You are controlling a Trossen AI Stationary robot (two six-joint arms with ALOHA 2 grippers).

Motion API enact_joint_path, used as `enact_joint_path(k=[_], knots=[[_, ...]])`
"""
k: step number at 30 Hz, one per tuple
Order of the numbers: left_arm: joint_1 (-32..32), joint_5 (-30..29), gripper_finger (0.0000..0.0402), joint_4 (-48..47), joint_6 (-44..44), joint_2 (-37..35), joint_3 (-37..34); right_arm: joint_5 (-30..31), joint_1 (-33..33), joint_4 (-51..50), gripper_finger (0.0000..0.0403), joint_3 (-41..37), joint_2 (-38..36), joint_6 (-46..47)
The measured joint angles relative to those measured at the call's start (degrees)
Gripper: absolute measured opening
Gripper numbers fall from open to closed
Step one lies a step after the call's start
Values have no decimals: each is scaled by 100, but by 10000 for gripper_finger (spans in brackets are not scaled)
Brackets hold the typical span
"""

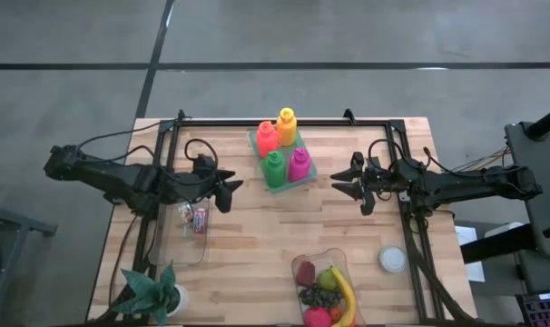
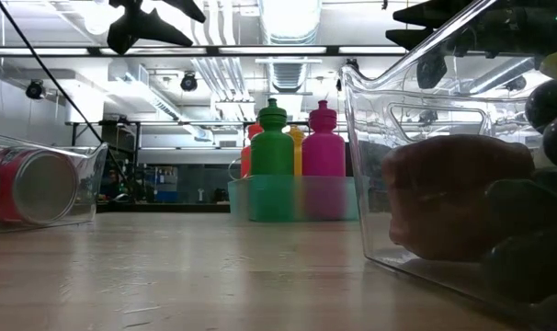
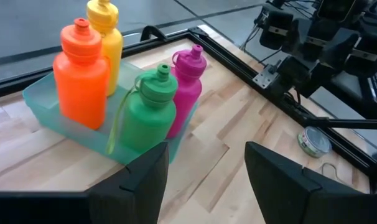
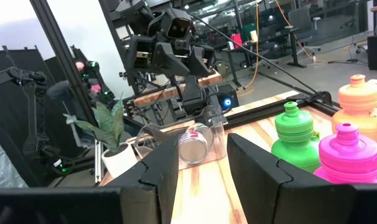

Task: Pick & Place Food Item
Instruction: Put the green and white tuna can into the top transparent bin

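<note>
Left tool [image 3: 204, 177] gapes empty (right tool [image 4: 204, 165] likewise) above table [image 1: 257, 236].

Fruit bin [image 1: 304, 265] cut off below

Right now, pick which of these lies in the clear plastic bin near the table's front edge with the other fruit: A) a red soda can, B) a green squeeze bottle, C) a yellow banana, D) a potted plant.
C: the yellow banana lies in the clear plastic bin beside the other fruit, seen from above.
</note>
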Motion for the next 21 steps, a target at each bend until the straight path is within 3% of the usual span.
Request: enact_joint_path(k=[7, 13, 15, 21], knots=[[0, 2, 217, -15, -2, 0, 0, 2, 0, 28, 134, 1, 0, 43], [-2, 2, 217, -17, -4, 0, 0, -73, 2, 52, 134, 0, -1, 1682], [-2, 2, 217, -20, -4, 0, 0, -437, -2, 53, 134, 2, -35, 1945], [-2, 3, 217, -22, -4, 0, 0, -2400, 55, -60, 134, 482, -121, 2797]])
